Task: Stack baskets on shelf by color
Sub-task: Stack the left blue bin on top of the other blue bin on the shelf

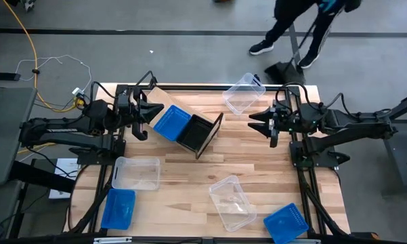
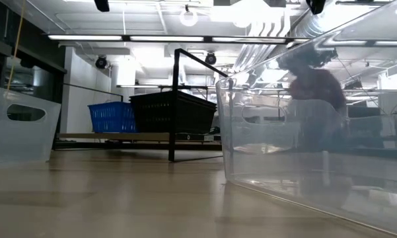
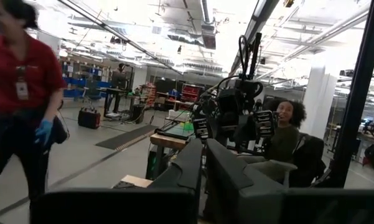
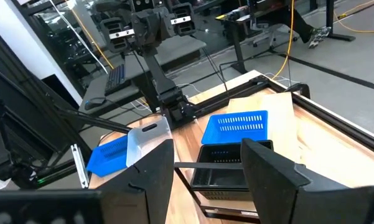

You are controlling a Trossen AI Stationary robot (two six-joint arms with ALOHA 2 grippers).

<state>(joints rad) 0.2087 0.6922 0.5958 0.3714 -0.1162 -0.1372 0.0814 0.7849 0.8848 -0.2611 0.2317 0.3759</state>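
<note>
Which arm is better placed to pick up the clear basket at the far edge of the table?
Probably the right: its open pincer is beside that clear basket. The left pincer is across the shelf.

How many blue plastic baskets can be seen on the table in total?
3. One blue plastic basket sits in the wooden shelf beside the black basket; one lies at the near-left corner; one at the near-right corner. More could be nested unseen.
</note>
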